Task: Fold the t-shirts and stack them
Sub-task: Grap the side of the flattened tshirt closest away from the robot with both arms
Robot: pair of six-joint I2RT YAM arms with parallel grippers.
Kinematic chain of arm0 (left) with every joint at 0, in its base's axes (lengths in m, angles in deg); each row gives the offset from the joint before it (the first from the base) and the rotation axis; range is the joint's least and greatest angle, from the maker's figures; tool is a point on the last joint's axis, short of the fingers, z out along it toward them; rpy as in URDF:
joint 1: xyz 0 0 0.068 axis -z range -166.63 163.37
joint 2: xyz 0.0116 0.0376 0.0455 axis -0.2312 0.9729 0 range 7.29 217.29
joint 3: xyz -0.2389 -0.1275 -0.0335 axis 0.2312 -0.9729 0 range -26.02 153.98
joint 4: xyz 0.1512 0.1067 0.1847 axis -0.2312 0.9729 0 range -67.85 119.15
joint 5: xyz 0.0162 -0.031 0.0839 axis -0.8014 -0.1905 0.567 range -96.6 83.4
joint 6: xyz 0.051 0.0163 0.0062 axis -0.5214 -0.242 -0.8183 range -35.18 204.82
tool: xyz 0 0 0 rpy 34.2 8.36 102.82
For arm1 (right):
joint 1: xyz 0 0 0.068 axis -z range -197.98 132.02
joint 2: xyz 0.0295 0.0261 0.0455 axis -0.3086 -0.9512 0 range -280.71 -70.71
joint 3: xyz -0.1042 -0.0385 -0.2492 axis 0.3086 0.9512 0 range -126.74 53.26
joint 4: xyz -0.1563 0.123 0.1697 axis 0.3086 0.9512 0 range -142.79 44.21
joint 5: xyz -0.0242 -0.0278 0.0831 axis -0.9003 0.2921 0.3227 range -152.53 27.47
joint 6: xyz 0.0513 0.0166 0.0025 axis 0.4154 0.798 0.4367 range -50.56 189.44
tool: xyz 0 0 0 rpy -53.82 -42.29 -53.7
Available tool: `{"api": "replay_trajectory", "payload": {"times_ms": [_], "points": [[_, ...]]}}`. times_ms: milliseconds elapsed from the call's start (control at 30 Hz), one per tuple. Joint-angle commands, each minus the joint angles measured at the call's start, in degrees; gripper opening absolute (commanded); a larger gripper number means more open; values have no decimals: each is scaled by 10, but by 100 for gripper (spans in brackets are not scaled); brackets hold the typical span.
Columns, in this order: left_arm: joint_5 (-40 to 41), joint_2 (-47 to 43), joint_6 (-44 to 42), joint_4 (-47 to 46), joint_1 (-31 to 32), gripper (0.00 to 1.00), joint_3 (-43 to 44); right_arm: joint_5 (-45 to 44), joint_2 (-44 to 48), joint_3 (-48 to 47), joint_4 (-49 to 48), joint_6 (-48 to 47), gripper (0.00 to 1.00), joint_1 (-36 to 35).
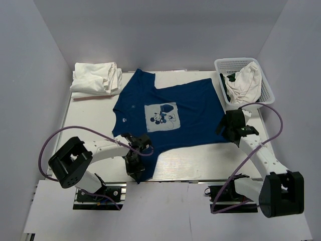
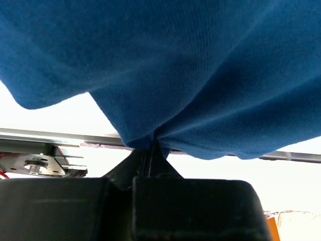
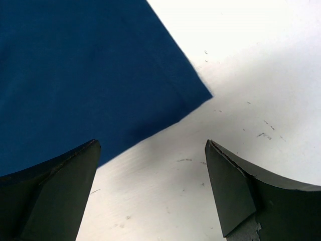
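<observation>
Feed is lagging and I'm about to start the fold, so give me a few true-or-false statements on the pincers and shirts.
1. The left pincer is shut on the navy t-shirt's edge. True.
2. The right pincer grips the shirt too. False: it is open over a shirt corner, holding nothing.
3. The navy t-shirt is folded. False: it lies spread out, print up.
4. White tees lie piled at the far left. True.
5. The basket is empty. False: white cloth lies in it.
</observation>
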Motion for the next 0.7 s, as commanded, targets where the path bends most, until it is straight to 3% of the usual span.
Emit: {"api": "replay_trajectory", "payload": {"times_ms": [0,400,467,533,667], "points": [[-27,-24,-8,35,3,0,-16,-22,-29,3,-4,-4,90,14],[-27,-24,-19,35,3,0,18,36,-184,14,-115,4,90,64],[-27,-24,-19,49,3,0,25,59,-196,20,-119,8,86,69],[-21,-24,-19,49,3,0,30,56,-195,27,-123,10,79,72],[-21,-29,-19,55,3,0,35,66,-187,53,-148,15,34,83]]}}
